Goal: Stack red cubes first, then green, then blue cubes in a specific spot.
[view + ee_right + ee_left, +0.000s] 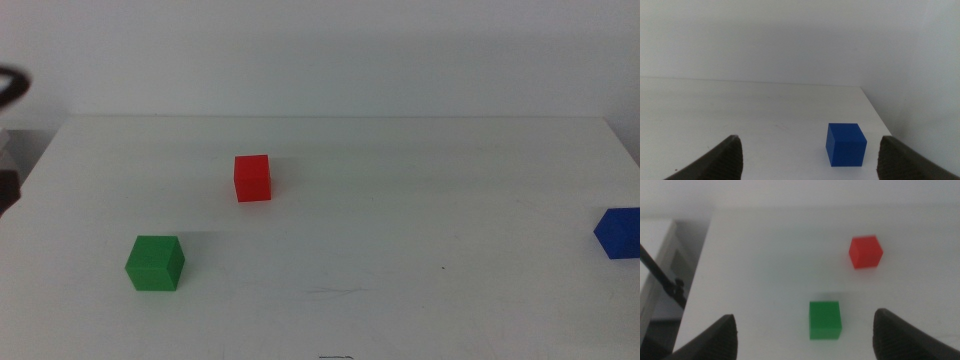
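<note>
From the middle view we see the small matte red cube [252, 178] mid-table, the matching green cube [155, 263] nearer and to its left, well apart, and the deep-blue cube [620, 233] cut off by the right edge; part of the left gripper shows at the left edge. In the left wrist view the left gripper [805, 330] stands wide open and empty, the green cube between its blurred jaws, the red one beyond. In the right wrist view the right gripper [810, 152] gapes empty, the blue cube between its jaws.
</note>
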You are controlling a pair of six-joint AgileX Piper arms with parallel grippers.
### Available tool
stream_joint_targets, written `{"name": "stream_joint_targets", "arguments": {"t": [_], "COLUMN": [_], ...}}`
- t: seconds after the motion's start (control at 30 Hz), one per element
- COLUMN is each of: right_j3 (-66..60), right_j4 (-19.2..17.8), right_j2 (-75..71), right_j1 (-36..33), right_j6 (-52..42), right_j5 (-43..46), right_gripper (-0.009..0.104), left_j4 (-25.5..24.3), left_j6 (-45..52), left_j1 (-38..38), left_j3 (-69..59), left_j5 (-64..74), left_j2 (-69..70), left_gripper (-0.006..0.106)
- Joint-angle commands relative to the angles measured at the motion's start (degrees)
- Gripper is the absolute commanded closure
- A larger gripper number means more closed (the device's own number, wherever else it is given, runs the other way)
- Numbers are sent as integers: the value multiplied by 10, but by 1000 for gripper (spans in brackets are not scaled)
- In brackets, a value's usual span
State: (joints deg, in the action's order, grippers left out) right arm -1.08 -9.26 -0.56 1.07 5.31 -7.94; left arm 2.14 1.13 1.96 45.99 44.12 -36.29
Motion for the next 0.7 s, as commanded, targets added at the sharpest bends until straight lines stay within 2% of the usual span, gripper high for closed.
{"name": "stream_joint_targets", "arguments": {"t": [0.0,0.2,0.4,0.67], "right_j3": [16,16,16,16], "right_j4": [-4,-4,-4,-4], "right_j2": [-13,-13,-13,-13], "right_j1": [4,4,4,4], "right_j6": [-5,-5,-5,-5], "right_j5": [42,42,42,42], "right_gripper": [12,12,12,12], "left_j4": [-1,3,60,4], "left_j6": [-11,-1,-3,-117], "left_j1": [2,2,26,117], "left_j3": [45,126,259,428], "left_j5": [-8,29,107,141], "left_j2": [-44,-160,-314,-522], "left_gripper": [9,9,9,9]}}
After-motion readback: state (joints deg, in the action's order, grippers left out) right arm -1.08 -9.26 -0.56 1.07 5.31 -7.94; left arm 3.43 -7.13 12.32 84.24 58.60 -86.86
